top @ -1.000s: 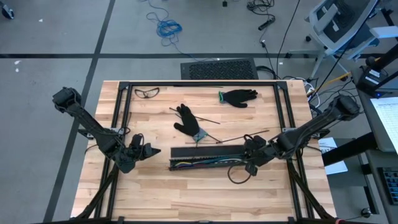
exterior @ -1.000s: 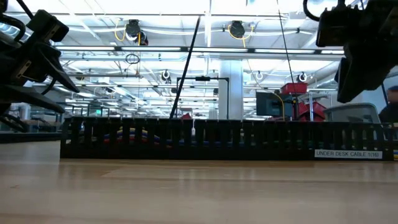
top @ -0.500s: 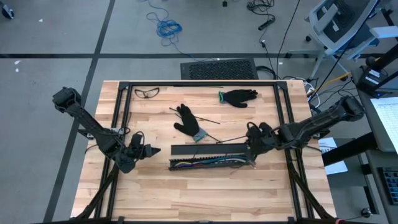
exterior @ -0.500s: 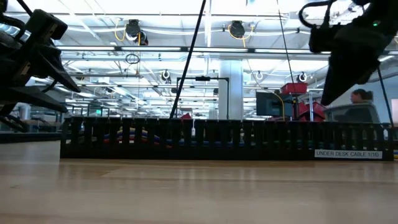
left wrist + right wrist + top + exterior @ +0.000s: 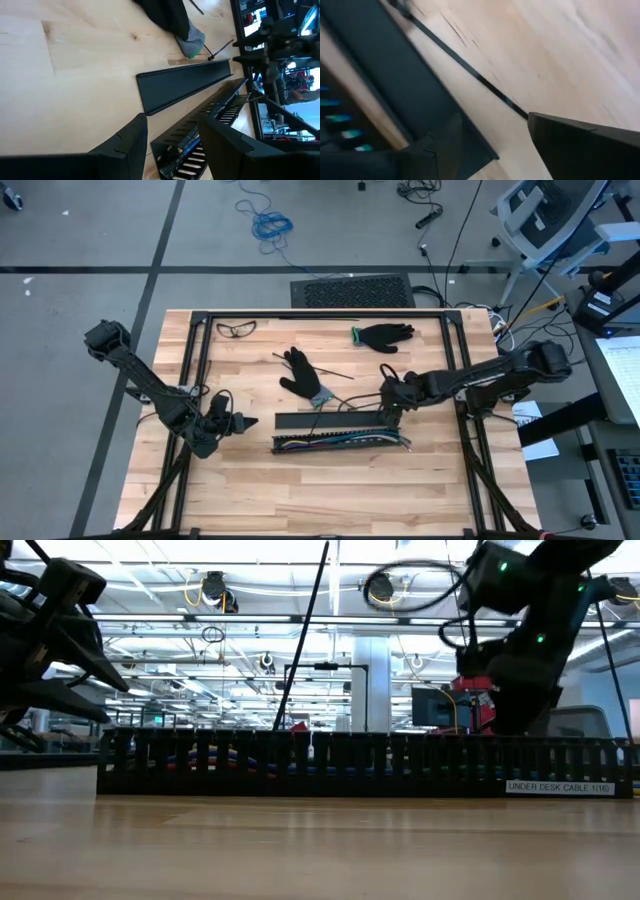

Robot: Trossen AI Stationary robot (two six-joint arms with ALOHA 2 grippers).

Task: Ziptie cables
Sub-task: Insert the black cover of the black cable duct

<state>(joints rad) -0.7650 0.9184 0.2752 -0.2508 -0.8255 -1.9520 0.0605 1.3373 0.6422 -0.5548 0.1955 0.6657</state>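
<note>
The cables (image 5: 335, 442), thin multicoloured wires, lie lengthwise in a black slotted channel (image 5: 300, 448) in the middle of the table; their colours show through its slots (image 5: 215, 758). A flat black lid strip (image 5: 330, 421) lies just beyond the channel. My right gripper (image 5: 390, 410) hangs open over the lid's right end, pointing steeply down, with a thin black stick (image 5: 470, 72) on the wood ahead of its fingers. My left gripper (image 5: 240, 423) stands open left of the channel's left end, its fingers (image 5: 125, 145) holding nothing.
Two black gloves (image 5: 303, 375) (image 5: 385, 335) and safety glasses (image 5: 236, 328) lie on the far half of the table. Thin black sticks (image 5: 330, 372) lie near the gloves. Black frame rails (image 5: 195, 360) run along the table's sides and far edge.
My right gripper has swung from the channel's right end toward the table's far edge, sinking a little, and now hangs over the lid's right end. The cables' right ends show uncovered at the channel's right end. The channel and lid have stayed put.
</note>
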